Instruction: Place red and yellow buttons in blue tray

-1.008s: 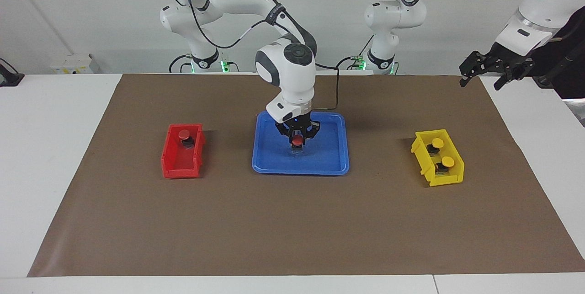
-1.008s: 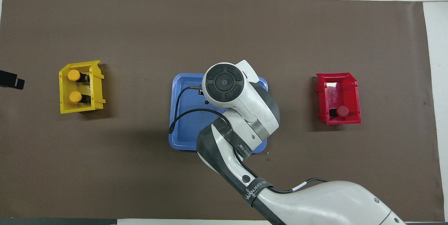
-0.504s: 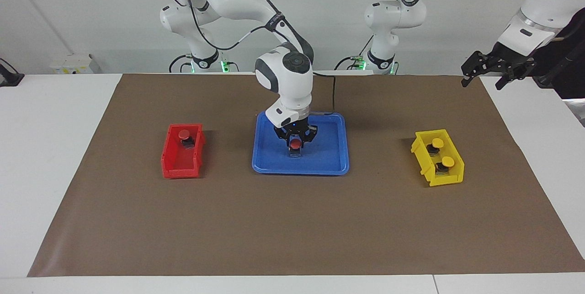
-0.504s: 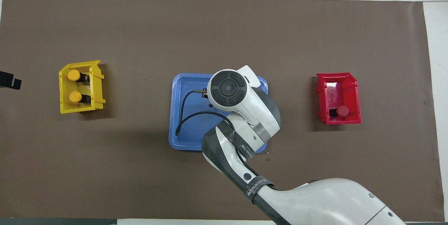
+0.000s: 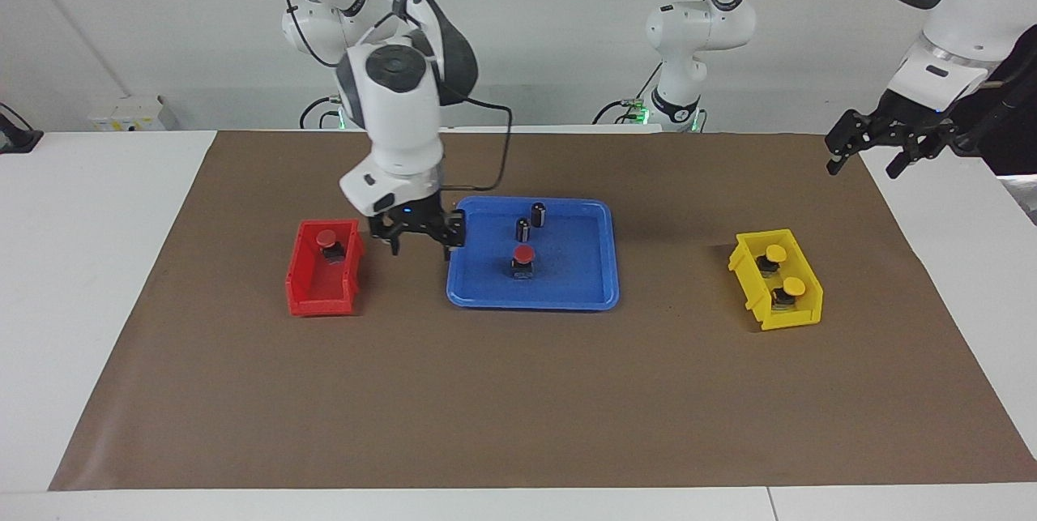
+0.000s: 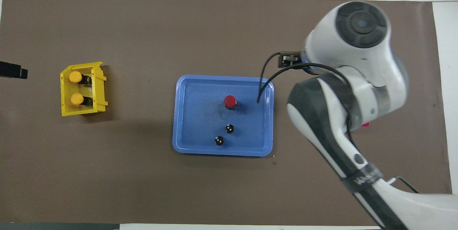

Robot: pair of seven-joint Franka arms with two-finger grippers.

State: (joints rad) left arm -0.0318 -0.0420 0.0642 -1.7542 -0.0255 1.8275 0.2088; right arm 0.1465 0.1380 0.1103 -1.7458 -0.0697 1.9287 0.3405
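One red button stands upright in the blue tray, free of any gripper. A second red button lies in the red bin. Two yellow buttons sit in the yellow bin. My right gripper hangs open and empty over the mat between the red bin and the tray. My left gripper waits open in the air over the mat's corner at the left arm's end.
Two dark capless cylinders stand in the tray, nearer to the robots than the red button. In the overhead view the right arm covers most of the red bin.
My right gripper opened, let go of the red button in the tray, and swung away toward the red bin. The two dark cylinders came into sight. The left gripper sank slightly.
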